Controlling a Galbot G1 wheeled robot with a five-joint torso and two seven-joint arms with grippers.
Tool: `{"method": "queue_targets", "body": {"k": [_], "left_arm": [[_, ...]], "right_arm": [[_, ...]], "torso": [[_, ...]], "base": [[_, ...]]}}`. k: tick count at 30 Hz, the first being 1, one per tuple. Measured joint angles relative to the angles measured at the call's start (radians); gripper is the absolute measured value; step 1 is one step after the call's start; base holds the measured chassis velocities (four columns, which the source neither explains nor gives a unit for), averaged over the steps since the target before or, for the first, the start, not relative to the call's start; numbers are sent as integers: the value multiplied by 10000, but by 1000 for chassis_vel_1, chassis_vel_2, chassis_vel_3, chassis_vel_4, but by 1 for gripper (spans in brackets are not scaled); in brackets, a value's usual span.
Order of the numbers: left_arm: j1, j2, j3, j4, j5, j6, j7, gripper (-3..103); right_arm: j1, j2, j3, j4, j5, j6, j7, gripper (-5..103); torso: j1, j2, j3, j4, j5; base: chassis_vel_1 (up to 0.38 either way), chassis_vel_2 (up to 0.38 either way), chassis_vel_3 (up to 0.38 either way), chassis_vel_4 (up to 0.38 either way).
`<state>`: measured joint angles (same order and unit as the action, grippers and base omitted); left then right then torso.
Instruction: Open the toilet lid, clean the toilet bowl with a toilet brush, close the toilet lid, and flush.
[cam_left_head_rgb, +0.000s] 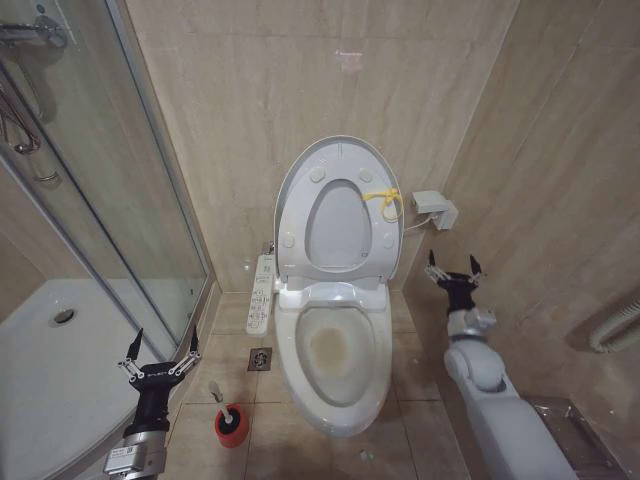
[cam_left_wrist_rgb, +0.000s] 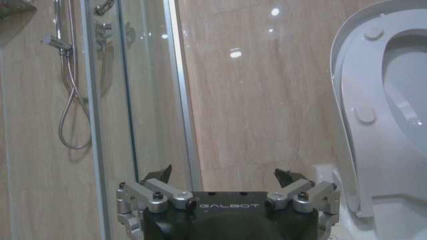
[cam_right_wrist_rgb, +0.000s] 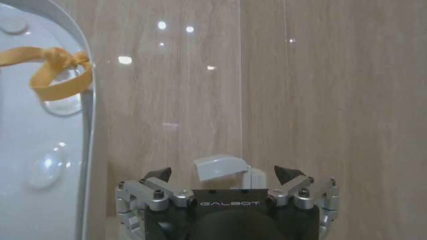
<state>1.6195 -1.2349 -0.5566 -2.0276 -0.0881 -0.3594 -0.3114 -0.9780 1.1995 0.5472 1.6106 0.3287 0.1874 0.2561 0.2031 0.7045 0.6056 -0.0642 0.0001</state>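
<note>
The toilet lid (cam_left_head_rgb: 335, 225) stands raised against the back wall, a yellow tie (cam_left_head_rgb: 385, 200) on its right edge. Below it the toilet bowl (cam_left_head_rgb: 335, 350) lies uncovered, its bottom stained yellowish. The toilet brush (cam_left_head_rgb: 222, 405) stands in a red cup holder (cam_left_head_rgb: 231, 426) on the floor left of the bowl. My left gripper (cam_left_head_rgb: 160, 350) hovers open just left of the brush, holding nothing. My right gripper (cam_left_head_rgb: 453, 268) is open and empty beside the bowl's right side. The left wrist view has the left gripper (cam_left_wrist_rgb: 225, 176) and the lid (cam_left_wrist_rgb: 407, 95). The right wrist view has the right gripper (cam_right_wrist_rgb: 223, 175), the lid (cam_right_wrist_rgb: 33, 125) and the tie (cam_right_wrist_rgb: 57, 75).
A glass shower enclosure (cam_left_head_rgb: 110, 230) fills the left side. A white button panel (cam_left_head_rgb: 262, 292) sits on the bowl's left and a floor drain (cam_left_head_rgb: 260, 358) lies below it. A small white box (cam_left_head_rgb: 435, 208) is mounted on the right wall. The tiled walls close in on both sides.
</note>
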Motion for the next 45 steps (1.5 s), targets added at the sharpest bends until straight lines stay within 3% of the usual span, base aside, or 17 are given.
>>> {"method": "queue_targets", "body": {"k": [8,17,39,45], "left_arm": [[0,0,0,0,0,0,-1,100],[0,0,0,-1,0,0,-1,100],[0,0,0,0,0,0,-1,100],[-1,0,0,0,0,0,-1,100]], "right_arm": [[2414,74,-707,-2230,12,169,-276,100],[4019,170,-1304,-3449,25,158,-389,100],[4778,-94,-2088,-3591,264,-13,-400,100],[4826,-81,-2498,-3407,331,-118,-250,100]], "torso": [[0,0,0,4,2],[0,-1,0,2,0],[-1,0,-1,1,-1],[-1,1,-1,-11,-2]], "base": [[0,0,0,0],[0,0,0,0],[0,0,0,0],[0,0,0,0]]}}
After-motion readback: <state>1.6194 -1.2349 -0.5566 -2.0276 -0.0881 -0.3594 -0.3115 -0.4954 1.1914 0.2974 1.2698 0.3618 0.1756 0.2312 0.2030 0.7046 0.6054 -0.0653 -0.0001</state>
